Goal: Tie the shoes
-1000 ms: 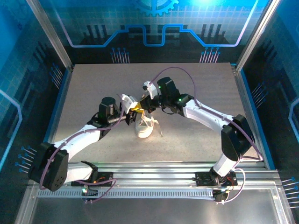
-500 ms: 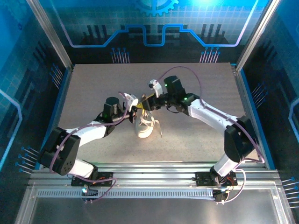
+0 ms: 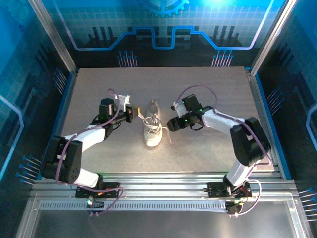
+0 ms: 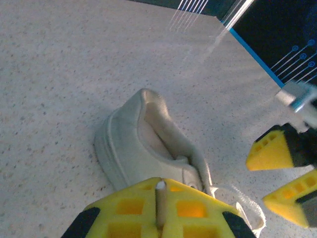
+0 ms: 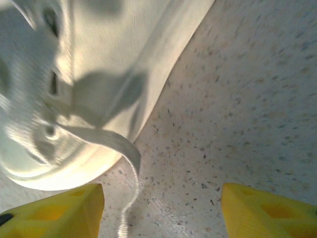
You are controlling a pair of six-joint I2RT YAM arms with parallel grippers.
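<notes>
The white shoe (image 3: 152, 130) lies in the middle of the table, toe toward the near edge, with its pale laces loose. My left gripper (image 3: 133, 113) is just left of the heel, shut on a lace end (image 4: 160, 187) that pokes up between the yellow fingers (image 4: 124, 208). In the left wrist view the shoe (image 4: 138, 144) lies just beyond them. My right gripper (image 3: 170, 124) is low at the shoe's right side, open. In the right wrist view a lace (image 5: 130, 163) hangs off the shoe (image 5: 104, 54) between the spread fingers (image 5: 54, 210), untouched.
A loose lace end (image 3: 170, 141) trails on the speckled table (image 3: 208, 94) to the right of the toe. Aluminium frame posts and blue panels wall in the table on three sides. My right gripper (image 4: 256, 178) is close beside the shoe in the left wrist view.
Both grippers left their meeting point above the shoe. The left one shut on a lace and pulled left. The right one opened, let go and dropped down right of the shoe.
</notes>
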